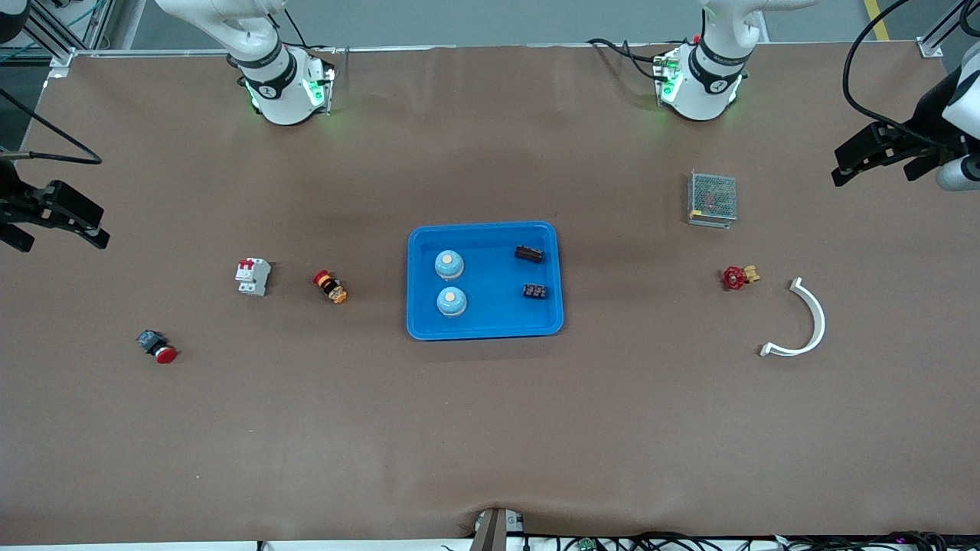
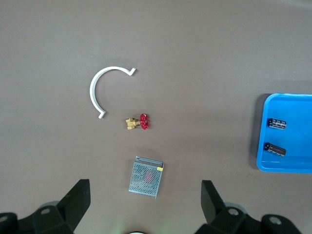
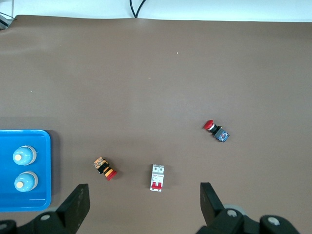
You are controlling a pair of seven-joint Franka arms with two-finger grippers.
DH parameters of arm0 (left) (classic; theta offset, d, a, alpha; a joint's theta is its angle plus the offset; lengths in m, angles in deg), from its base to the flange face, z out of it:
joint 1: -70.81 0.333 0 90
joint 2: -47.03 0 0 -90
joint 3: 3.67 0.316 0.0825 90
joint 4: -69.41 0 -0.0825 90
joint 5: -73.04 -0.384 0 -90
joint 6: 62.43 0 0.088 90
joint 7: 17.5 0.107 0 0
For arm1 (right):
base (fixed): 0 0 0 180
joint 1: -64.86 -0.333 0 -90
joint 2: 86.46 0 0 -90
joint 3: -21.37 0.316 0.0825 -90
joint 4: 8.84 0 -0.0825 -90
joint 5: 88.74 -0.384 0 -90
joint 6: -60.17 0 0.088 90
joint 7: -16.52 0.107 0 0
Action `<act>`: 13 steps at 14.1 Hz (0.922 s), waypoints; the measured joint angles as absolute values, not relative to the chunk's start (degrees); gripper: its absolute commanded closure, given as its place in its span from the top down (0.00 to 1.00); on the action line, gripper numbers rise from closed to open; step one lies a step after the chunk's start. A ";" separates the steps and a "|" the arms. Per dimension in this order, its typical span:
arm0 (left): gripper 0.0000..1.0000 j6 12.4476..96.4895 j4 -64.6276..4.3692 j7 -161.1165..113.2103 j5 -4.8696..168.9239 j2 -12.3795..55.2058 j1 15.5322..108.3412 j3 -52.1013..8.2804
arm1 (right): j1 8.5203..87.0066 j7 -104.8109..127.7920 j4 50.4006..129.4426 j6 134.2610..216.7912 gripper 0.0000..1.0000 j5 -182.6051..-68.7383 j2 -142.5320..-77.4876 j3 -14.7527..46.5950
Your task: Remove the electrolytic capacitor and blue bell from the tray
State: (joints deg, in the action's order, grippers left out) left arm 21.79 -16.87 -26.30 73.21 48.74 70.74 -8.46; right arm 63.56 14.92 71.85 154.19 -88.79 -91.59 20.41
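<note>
Brown table (image 1: pixel 490 428) filling the frame, a shallow blue plastic tray (image 1: pixel 485 330) at its centre holding two pale blue dome bells (image 1: pixel 449 265) in its half toward the right arm's end and two small black capacitors (image 1: pixel 529 253) in its half toward the left arm's end. At mid-right of the frame, a grey mesh metal box (image 1: pixel 713 198), a white curved plastic clip (image 1: pixel 804 321) and a small red-handled brass valve (image 1: pixel 738 276); at mid-left, a white circuit breaker (image 1: pixel 253 275) and two red push buttons (image 1: pixel 330 286). Left gripper (image 1: pixel 880 157) at the upper right edge and right gripper (image 1: pixel 57 222) at the left edge, both waiting with fingers spread wide and empty.

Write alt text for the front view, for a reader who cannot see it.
A blue tray at the middle of a brown table holds two bells and two capacitors. The left gripper and right gripper hang open at the table's ends, holding nothing.
</note>
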 measured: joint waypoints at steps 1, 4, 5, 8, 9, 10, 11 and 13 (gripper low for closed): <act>1.00 21.79 -16.87 -26.30 73.21 48.74 70.74 -8.46 | 63.56 14.92 71.85 154.19 1.00 -88.79 -91.59 20.41; 1.00 21.79 -16.86 -26.30 73.21 48.74 70.80 -8.44 | 63.56 14.92 71.85 154.19 1.00 -88.79 -91.59 20.41; 1.00 21.79 -16.86 -26.31 73.21 48.74 70.83 -8.42 | 63.56 14.92 71.85 154.19 1.00 -88.79 -91.59 20.41; 1.00 21.79 -16.89 -26.39 73.12 48.71 70.78 -8.42 | 63.56 14.92 71.85 154.19 1.00 -88.79 -91.59 20.41; 1.00 21.79 -16.95 -26.39 72.78 48.64 70.78 -8.44 | 63.56 14.92 71.85 154.20 1.00 -88.79 -91.59 20.41; 1.00 21.76 -17.01 -26.39 72.27 48.48 70.77 -8.47 | 63.56 14.91 71.85 154.19 1.00 -88.79 -91.59 20.41; 1.00 21.76 -17.07 -26.40 72.06 48.29 70.75 -8.50 | 63.56 14.91 71.85 154.19 1.00 -88.79 -91.59 20.41; 1.00 21.75 -17.32 -26.44 72.04 47.94 70.61 -8.60 | 63.56 14.89 71.85 154.17 1.00 -88.79 -91.59 20.41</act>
